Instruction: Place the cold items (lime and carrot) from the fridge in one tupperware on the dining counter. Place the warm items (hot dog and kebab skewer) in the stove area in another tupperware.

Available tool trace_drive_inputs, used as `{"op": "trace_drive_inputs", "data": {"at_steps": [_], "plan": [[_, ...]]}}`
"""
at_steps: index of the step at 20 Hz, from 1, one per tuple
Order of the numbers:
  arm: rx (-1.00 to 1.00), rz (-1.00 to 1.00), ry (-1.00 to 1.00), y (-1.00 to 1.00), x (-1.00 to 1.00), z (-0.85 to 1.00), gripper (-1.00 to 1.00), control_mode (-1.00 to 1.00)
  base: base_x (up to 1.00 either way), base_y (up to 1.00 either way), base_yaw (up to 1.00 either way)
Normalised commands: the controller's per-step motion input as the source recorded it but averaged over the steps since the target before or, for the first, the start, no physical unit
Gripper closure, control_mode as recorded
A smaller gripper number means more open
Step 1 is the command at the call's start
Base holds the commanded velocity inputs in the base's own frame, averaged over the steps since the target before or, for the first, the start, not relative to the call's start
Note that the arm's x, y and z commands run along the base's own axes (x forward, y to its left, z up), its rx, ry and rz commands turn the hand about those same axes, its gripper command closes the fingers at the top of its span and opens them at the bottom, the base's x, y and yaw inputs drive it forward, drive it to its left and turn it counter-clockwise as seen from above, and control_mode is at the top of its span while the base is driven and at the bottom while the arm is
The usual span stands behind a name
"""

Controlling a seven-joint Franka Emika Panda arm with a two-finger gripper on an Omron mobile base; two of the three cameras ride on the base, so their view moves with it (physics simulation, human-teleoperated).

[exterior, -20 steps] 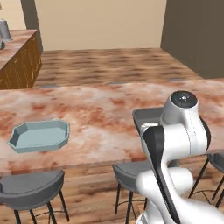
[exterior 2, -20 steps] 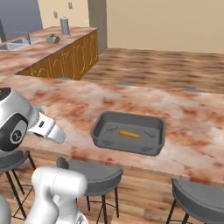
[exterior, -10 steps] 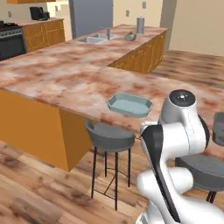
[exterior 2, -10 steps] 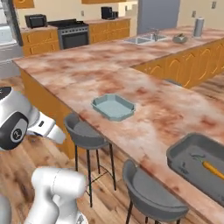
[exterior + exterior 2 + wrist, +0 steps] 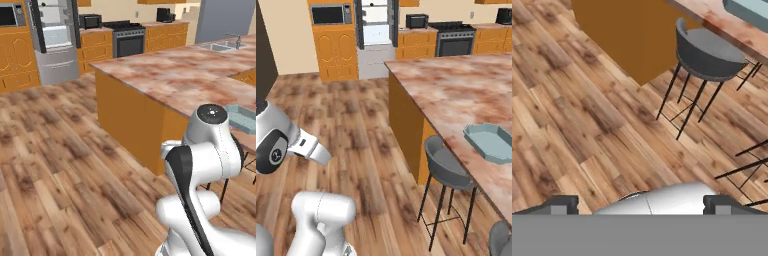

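A light blue tupperware (image 5: 243, 116) (image 5: 491, 142) (image 5: 750, 7) sits empty on the marble dining counter (image 5: 175, 75) (image 5: 456, 85). At the far wall is the fridge (image 5: 52, 37) (image 5: 375, 30), its white inside shelves showing. To its right stands the stove (image 5: 127, 39) (image 5: 455, 39). The lime is on the fridge's upper shelf; carrot, hot dog and kebab skewer are out of view. My gripper (image 5: 640, 205) hangs over the wooden floor, well short of the counter. It is open, its fingertips (image 5: 559, 205) far apart and nothing between them.
A grey bar stool (image 5: 443, 165) (image 5: 707, 50) stands against the counter's orange side panel (image 5: 130, 120). Wide wooden floor (image 5: 55, 165) stretches between me and the fridge. A sink (image 5: 227, 45) lies at the counter's far end, and a microwave (image 5: 330, 14) is set into the wall cabinets.
The whole picture has swung as the base turned away from the counter toward the fridge wall. The dark tupperware with the carrot has left view. The gripper stays open.
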Motion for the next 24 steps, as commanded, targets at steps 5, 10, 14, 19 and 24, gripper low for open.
{"op": "trace_drive_inputs", "data": {"at_steps": [5, 10, 14, 19, 24], "plan": [[0.00, 0.00, 0.00, 0.00, 0.00, 0.00, -1.00, 1.00, 0.89, 0.91, 0.07], [0.00, 0.00, 0.00, 0.00, 0.00, 0.00, -1.00, 1.00, 1.00, 0.80, -0.08], [0.00, 0.00, 0.00, 0.00, 0.00, 0.00, -1.00, 1.00, 1.00, 0.84, -0.27], [0.00, 0.00, 0.00, 0.00, 0.00, 0.00, -1.00, 1.00, 1.00, 0.90, -0.32], [0.00, 0.00, 0.00, 0.00, 0.00, 0.00, -1.00, 1.00, 1.00, 0.92, -0.29]]}}
